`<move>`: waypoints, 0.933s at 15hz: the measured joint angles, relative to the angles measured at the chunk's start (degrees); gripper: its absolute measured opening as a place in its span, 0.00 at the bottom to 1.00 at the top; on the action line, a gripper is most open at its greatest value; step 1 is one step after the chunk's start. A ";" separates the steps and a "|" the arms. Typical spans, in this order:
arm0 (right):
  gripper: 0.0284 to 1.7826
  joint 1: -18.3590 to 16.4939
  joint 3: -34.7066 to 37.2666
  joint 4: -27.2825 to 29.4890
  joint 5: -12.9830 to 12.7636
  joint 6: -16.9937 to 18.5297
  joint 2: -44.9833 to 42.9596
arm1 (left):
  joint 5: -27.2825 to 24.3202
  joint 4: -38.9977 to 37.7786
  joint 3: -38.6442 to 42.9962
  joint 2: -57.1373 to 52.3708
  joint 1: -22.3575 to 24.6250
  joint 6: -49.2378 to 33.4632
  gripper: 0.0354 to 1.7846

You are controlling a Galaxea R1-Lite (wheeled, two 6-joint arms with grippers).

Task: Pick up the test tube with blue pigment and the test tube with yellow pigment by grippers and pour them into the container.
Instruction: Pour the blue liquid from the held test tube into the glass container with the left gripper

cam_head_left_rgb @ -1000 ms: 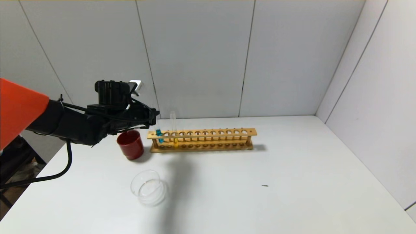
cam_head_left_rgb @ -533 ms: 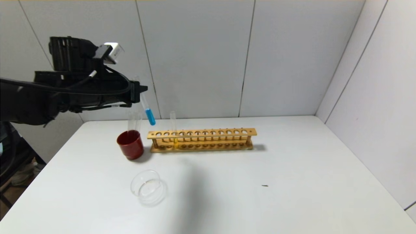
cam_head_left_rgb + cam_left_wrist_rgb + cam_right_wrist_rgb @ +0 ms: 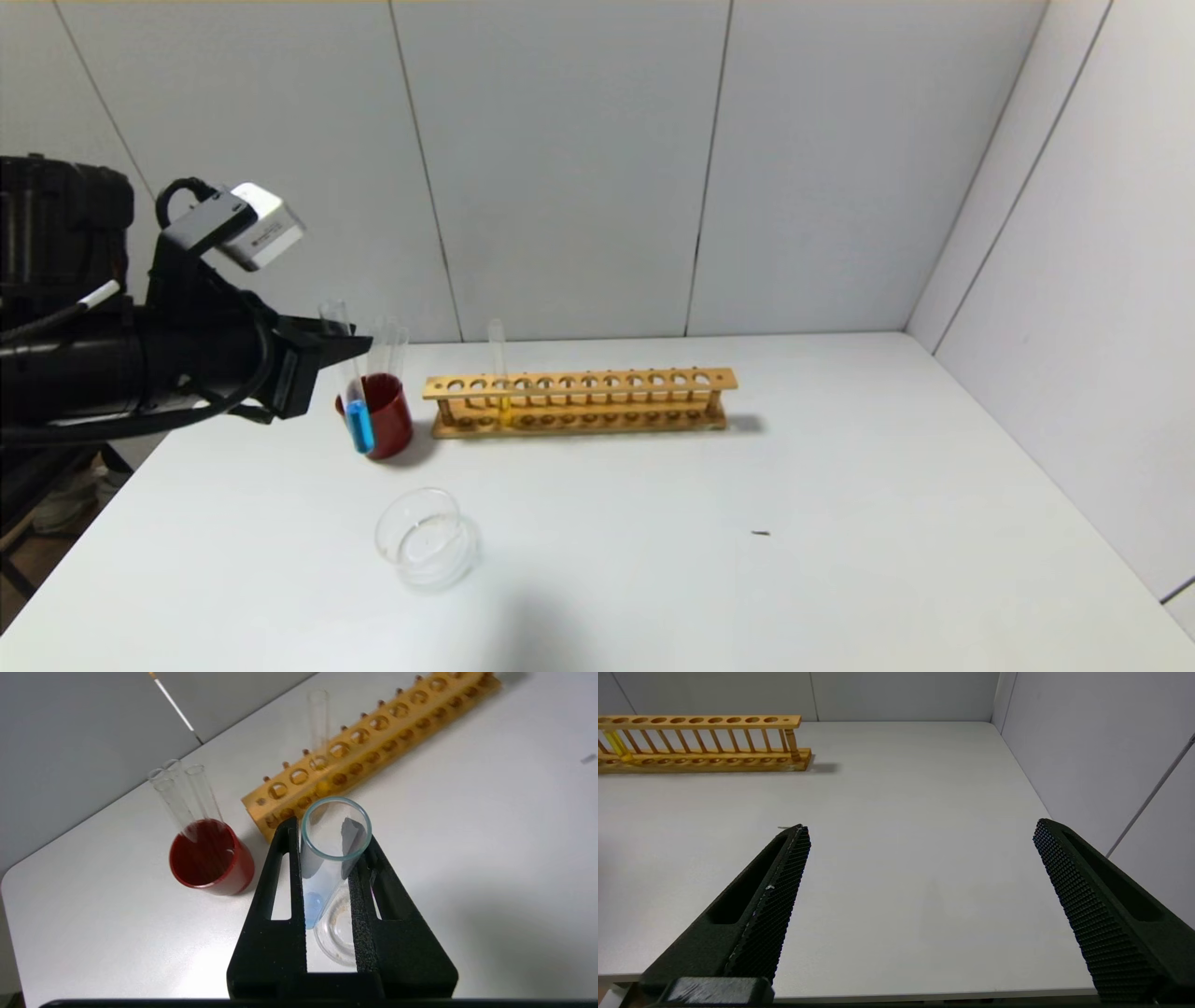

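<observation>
My left gripper point(image 3: 329, 358) is shut on the test tube with blue pigment point(image 3: 358, 422), gripping its upper part. The tube hangs nearly upright above the table, in front of the red cup and behind the container point(image 3: 427, 539). In the left wrist view the tube point(image 3: 327, 858) sits between the black fingers point(image 3: 362, 896), open mouth toward the camera, blue liquid at its round end beside the container's rim point(image 3: 337, 947). The test tube with yellow pigment point(image 3: 503, 378) stands in the wooden rack. My right gripper point(image 3: 922, 826) is open over bare table.
The wooden rack point(image 3: 597, 399) lies across the back of the table, most holes vacant. A dark red cup point(image 3: 390, 422) with colourless tubes point(image 3: 390, 343) stands just left of the rack. A small dark speck point(image 3: 762, 533) lies mid-table. Walls close the back and right.
The left gripper lifted the blue tube out of the rack, swung it up, then carried it left and down in front of the red cup.
</observation>
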 joint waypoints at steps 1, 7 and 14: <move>0.98 0.00 0.00 -0.02 0.02 0.00 0.00 | -1.11 -0.94 2.61 -1.71 0.09 0.96 0.16; 0.98 0.00 0.00 0.00 0.02 0.00 0.00 | -3.08 -1.97 16.94 -9.64 5.53 21.65 0.16; 0.98 0.00 0.00 0.00 0.05 0.00 0.00 | -7.41 3.80 19.15 -9.90 10.69 51.16 0.16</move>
